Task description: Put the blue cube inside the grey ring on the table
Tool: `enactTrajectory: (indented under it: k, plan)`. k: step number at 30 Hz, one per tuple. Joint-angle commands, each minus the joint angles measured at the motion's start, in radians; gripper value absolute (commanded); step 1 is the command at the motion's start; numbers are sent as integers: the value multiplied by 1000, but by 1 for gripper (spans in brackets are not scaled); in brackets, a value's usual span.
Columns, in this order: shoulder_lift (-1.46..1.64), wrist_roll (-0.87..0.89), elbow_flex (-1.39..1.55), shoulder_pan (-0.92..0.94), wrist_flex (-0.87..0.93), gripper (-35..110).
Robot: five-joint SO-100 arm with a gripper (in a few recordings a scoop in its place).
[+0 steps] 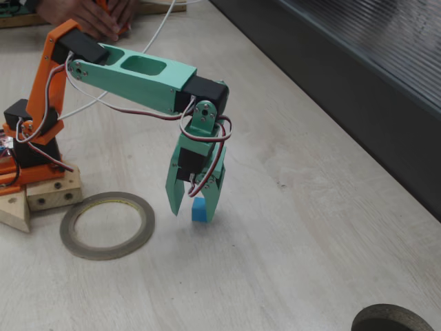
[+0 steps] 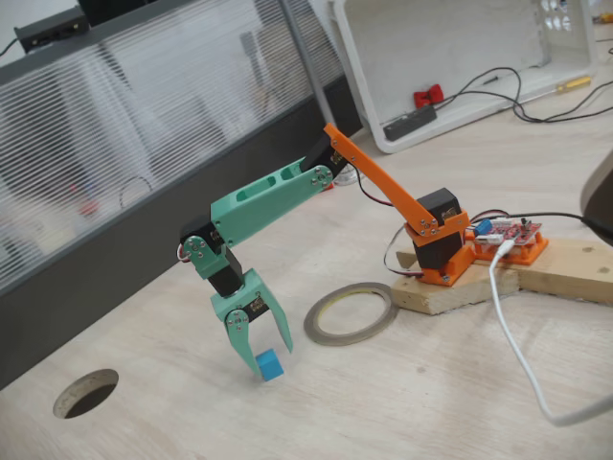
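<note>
The blue cube (image 1: pixel 200 209) (image 2: pixel 269 364) rests on the pale wood-grain table (image 1: pixel 310 227) (image 2: pixel 431 402). My green gripper (image 1: pixel 193 210) (image 2: pixel 265 353) points down over it and is open, one finger on each side of the cube. In a fixed view the cube sits close against the right finger (image 1: pixel 213 203), with a gap to the left one. The grey ring (image 1: pixel 69 233) (image 2: pixel 321 332) lies flat on the table between the cube and the arm's base, a short way from the cube, and its hole is bare.
The orange arm base is clamped to wooden blocks (image 1: pixel 48 194) (image 2: pixel 450 292). A dark ribbed panel (image 1: pixel 358 62) runs along the table's far edge. A dark round hole (image 1: pixel 393 319) (image 2: pixel 86 393) sits in the table. A white cable (image 2: pixel 517 355) trails across it. A person's hand (image 1: pixel 89 17) rests behind the base.
</note>
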Motion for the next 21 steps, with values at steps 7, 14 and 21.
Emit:
enactTrajectory:
  k: [7,14,21]
  plan:
    - [-48,11,-8,17,-46,38]
    - [-38,11,-8,17,-46,38]
    - [-34,11,-9,17,-46,38]
